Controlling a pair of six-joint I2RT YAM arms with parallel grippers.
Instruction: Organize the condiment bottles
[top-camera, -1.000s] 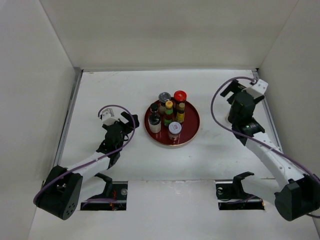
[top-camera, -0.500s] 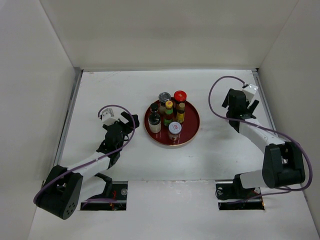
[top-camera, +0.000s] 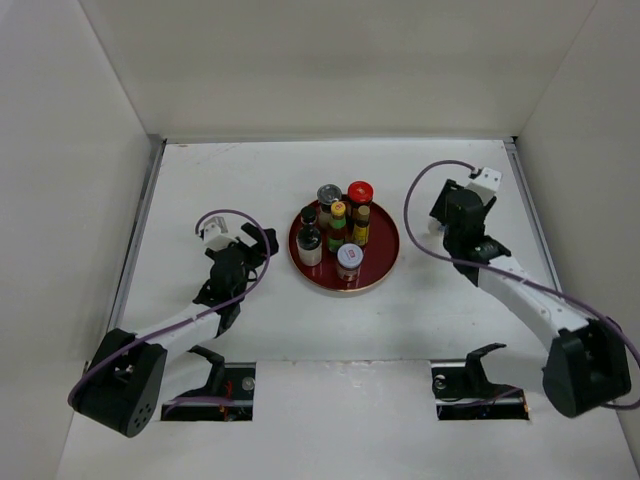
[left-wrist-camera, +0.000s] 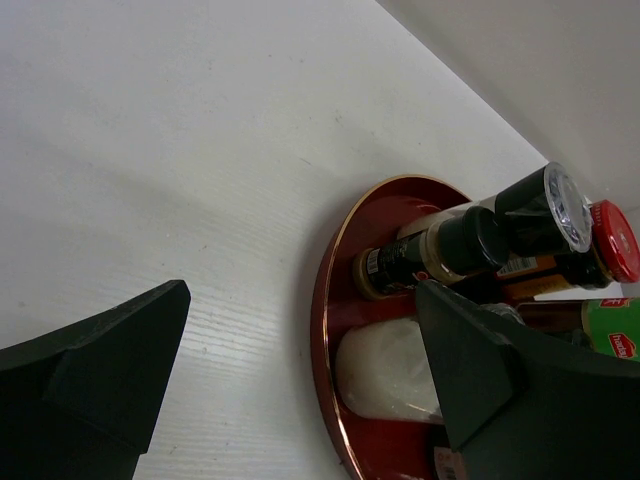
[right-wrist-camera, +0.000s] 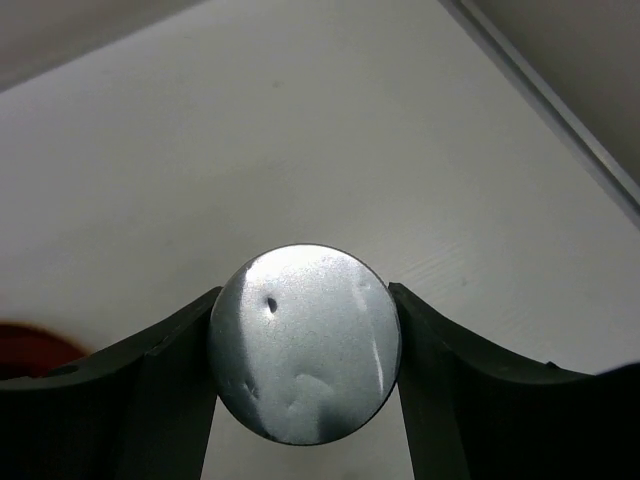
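Note:
Several condiment bottles stand on the round red tray (top-camera: 386, 246): a red-lidded dark jar (top-camera: 360, 192), a silver-capped jar (top-camera: 329, 194), a yellow-capped green bottle (top-camera: 338, 211), a white bottle (top-camera: 310, 247) and a white-lidded jar (top-camera: 349, 260). My right gripper (top-camera: 442, 222) is right of the tray, shut on a silver-capped shaker (right-wrist-camera: 305, 343) whose cap fills the gap between the fingers. My left gripper (top-camera: 262, 244) is open and empty just left of the tray. Its wrist view shows the tray rim (left-wrist-camera: 325, 300), the white bottle (left-wrist-camera: 385, 370) and a black-capped bottle (left-wrist-camera: 470, 240).
White walls close in the table on the left, back and right. A metal rail (right-wrist-camera: 560, 100) runs along the right edge. A sliver of the red tray (right-wrist-camera: 30, 345) shows at the left of the right wrist view.
My right gripper has come down, still right of the tray. The left arm and the bottles on the tray have not moved.

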